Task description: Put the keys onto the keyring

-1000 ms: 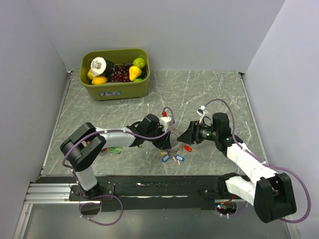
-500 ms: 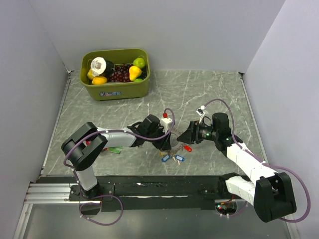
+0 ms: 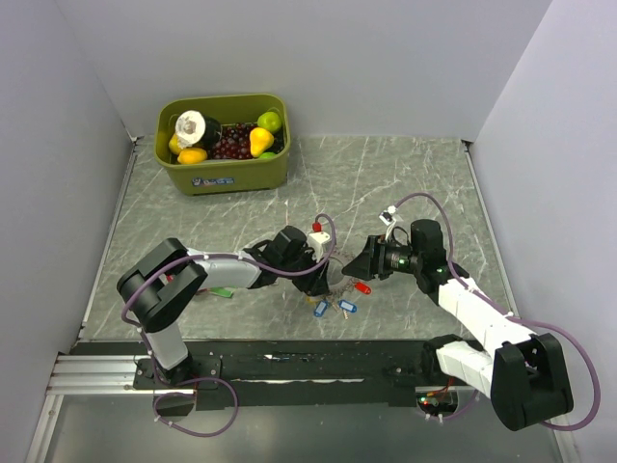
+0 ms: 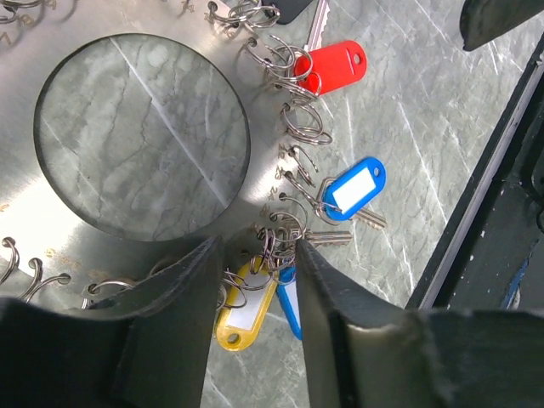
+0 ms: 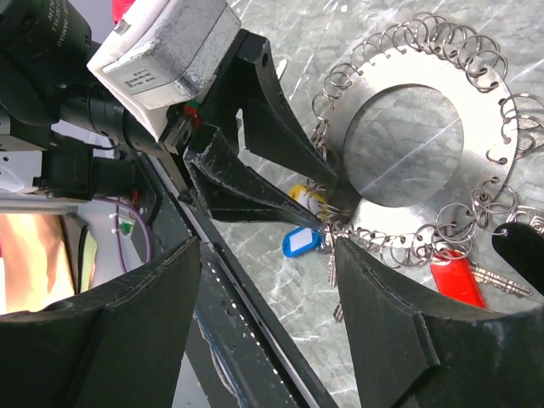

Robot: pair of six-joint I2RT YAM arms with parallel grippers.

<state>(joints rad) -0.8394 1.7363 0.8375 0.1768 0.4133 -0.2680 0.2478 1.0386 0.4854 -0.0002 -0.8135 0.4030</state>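
The keyring [image 4: 42,234] is a flat silver disc with a large round hole and many small split rings along its rim. It lies on the marble between my two grippers [image 3: 339,278]. Keys hang from the rim rings: a red tag [image 4: 336,68], a blue tag [image 4: 353,189], a yellow tag [image 4: 242,310] and a second blue one [image 4: 289,302]. My left gripper [image 4: 261,255] is open, its fingers either side of the cluster of rings that carries the yellow and blue keys. My right gripper [image 5: 268,246] is wide open above the table, beside the disc [image 5: 476,127].
A green bin [image 3: 231,176] of toy fruit stands at the back left. The black rail [image 3: 308,362] runs along the near edge, close to the keys. A small green and red object [image 3: 224,290] lies under the left arm.
My left jaws have spread wider around the rim rings. The left wrist has shifted slightly; the right arm has not moved.
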